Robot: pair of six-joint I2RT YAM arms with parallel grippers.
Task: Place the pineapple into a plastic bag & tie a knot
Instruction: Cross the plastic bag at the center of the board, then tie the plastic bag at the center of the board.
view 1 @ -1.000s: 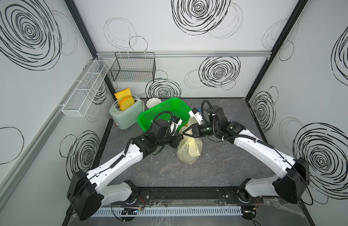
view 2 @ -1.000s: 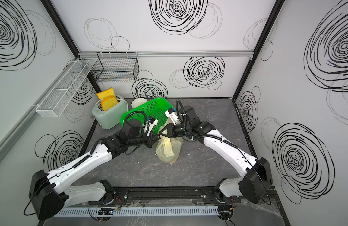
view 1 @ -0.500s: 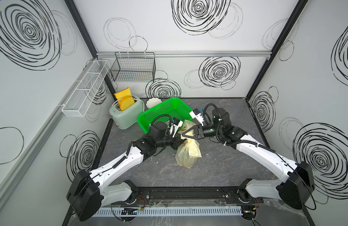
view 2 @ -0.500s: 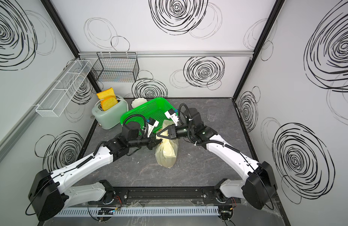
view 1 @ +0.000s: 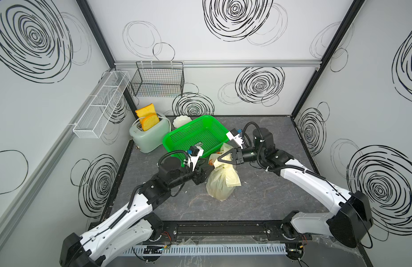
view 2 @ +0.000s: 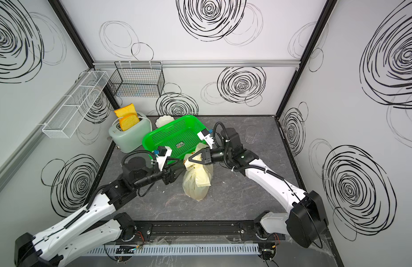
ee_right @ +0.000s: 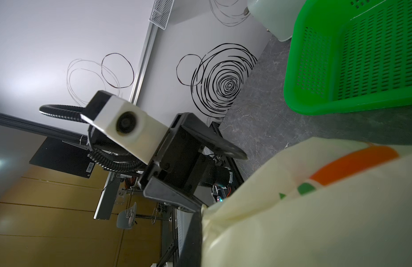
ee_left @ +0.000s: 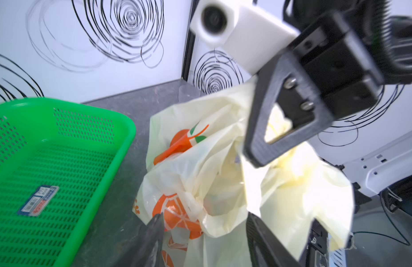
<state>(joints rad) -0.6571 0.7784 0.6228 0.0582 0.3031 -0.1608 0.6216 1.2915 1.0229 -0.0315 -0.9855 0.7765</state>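
Note:
The plastic bag (view 1: pixel 222 182) (view 2: pixel 197 182) stands full on the dark table, pale yellow with orange fruit print (ee_left: pixel 177 208). The pineapple is hidden inside it, and I cannot make out a knot. My right gripper (view 1: pixel 219 159) (view 2: pixel 190 159) (ee_left: pixel 250 154) is shut on the bunched top of the bag. In the right wrist view the bag (ee_right: pixel 316 208) covers the lower right. My left gripper (view 1: pixel 206 172) (view 2: pixel 179 171) (ee_left: pixel 205 231) (ee_right: pixel 224 181) is open just left of the bag's neck, with loose plastic lying just beyond its spread fingers.
A green mesh basket (view 1: pixel 195 136) sits just behind the bag. A mint toaster with bread (view 1: pixel 149 136) and a white dish (view 1: pixel 182 120) stand at the back left. A clear cup (view 2: pixel 249 136) stands at the back right. Wire baskets (view 1: pixel 157 81) (view 1: pixel 101 106) hang on the walls.
My left gripper has opened, let go of the bag's top and drawn back a little to the left. The right gripper stays shut on the bag, almost in place.

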